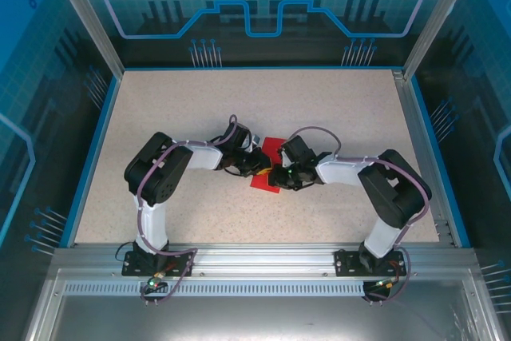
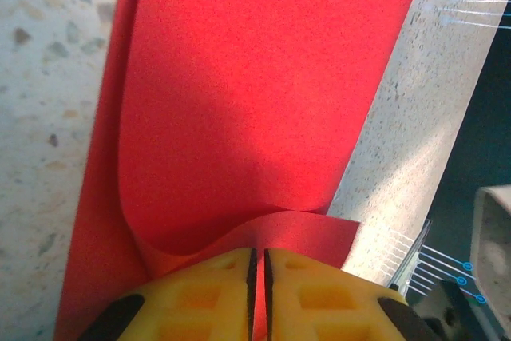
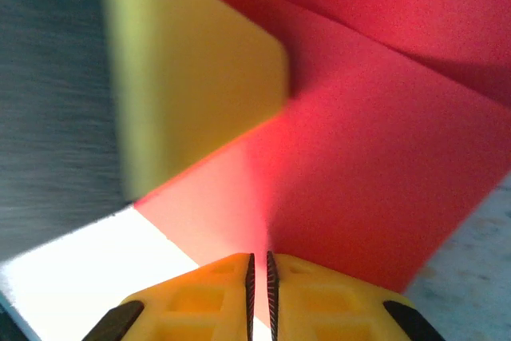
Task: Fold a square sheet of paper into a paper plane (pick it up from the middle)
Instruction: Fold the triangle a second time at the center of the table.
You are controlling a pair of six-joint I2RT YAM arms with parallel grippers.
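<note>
The square sheet of paper (image 1: 265,179) is bright red and sits mid-table between both arms, partly hidden by them. In the left wrist view the paper (image 2: 255,101) is folded over into a long strip, with its near edge curling up into my left gripper (image 2: 257,251), which is slightly open. My right gripper (image 3: 259,255) is closing on another edge of the paper (image 3: 383,173), which rises in a creased slope ahead of it. A blurred yellow finger (image 3: 192,77) of the left gripper stands close at upper left. From above, the left gripper (image 1: 259,167) and right gripper (image 1: 279,175) almost meet.
The speckled beige table (image 1: 319,109) is bounded by a blue rim and glass walls with blue graphics. Both arm bases are bolted to the metal rail (image 1: 263,257) at the near edge.
</note>
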